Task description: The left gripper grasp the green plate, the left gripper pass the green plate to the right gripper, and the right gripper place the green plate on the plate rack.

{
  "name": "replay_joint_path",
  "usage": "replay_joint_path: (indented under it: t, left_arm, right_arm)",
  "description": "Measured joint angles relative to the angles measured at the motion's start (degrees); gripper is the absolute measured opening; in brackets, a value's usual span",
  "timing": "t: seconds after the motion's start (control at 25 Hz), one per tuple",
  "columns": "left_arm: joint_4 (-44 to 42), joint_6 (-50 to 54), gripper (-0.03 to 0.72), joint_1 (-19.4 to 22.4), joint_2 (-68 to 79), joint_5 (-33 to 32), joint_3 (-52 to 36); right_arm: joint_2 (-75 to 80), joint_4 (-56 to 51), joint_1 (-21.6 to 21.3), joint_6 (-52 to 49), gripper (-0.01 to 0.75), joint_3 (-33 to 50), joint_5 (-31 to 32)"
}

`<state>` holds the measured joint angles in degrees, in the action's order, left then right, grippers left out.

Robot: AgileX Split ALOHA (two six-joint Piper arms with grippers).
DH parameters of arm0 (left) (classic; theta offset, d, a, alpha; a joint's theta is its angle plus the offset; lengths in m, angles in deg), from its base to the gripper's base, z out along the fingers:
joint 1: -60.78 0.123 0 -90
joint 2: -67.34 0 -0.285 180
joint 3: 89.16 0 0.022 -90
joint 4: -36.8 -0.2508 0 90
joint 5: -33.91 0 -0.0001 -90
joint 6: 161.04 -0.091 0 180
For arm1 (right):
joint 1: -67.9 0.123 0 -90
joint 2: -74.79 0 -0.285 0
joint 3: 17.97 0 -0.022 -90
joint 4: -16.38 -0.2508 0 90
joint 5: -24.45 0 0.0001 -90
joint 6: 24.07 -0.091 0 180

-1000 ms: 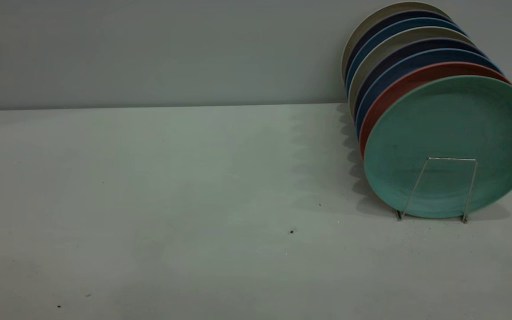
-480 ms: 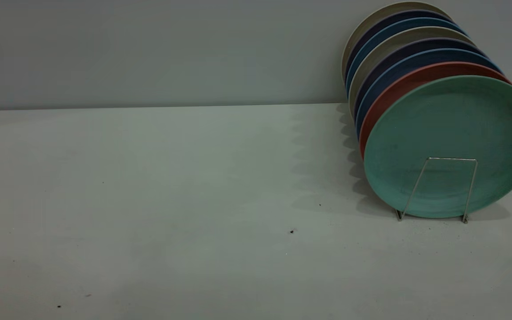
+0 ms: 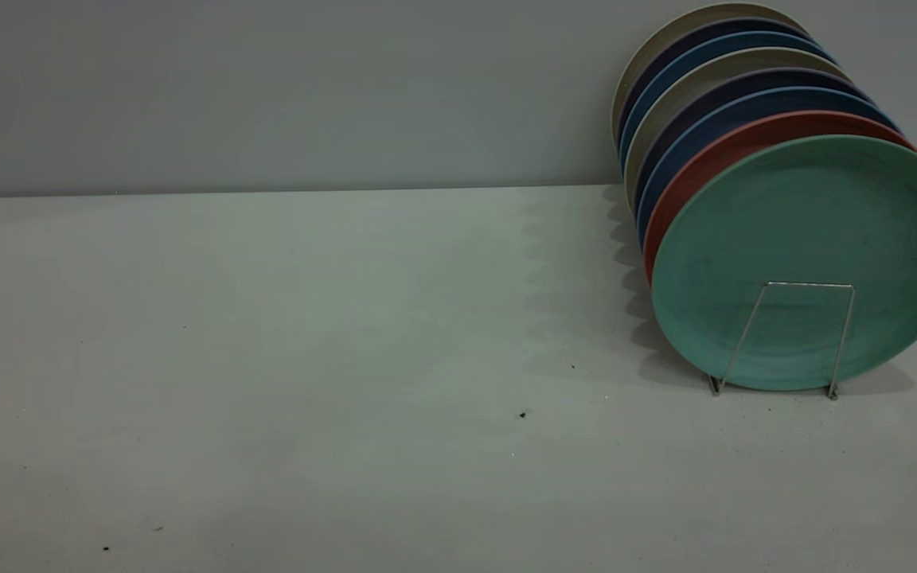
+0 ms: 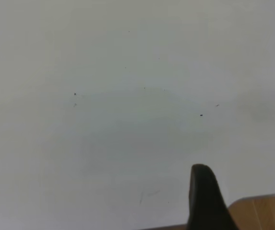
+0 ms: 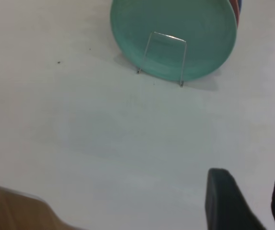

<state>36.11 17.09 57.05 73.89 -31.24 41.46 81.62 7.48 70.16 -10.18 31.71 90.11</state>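
Observation:
The green plate [image 3: 809,215] stands upright at the front of the plate rack [image 3: 810,284], leaning behind its front wire loop, at the right of the table. It also shows in the right wrist view [image 5: 175,19] with the rack's loop [image 5: 168,37] in front of it. My right gripper [image 5: 251,175] is open and empty, well back from the plate above bare table. Only a black piece of my left gripper [image 4: 205,196] shows, above bare table near its edge, with nothing on it. Neither gripper shows in the exterior view.
Several other plates stand in the rack behind the green one: a salmon-pink plate [image 3: 705,163], then blue, dark and beige ones. A grey wall [image 3: 267,95] runs behind the table. Wooden floor shows past the table's edge [image 4: 264,213] [image 5: 12,211].

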Motion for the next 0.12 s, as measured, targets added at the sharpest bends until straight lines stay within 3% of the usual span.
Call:
replay_joint_path:
  t: [0.12]
  left_arm:
    - [0.00, 0.05, 0.454, 0.00, 0.00, 0.00, 0.00]
  right_arm:
    - [0.00, 0.00, 0.00, 0.00, 0.257, 0.00, 0.00]
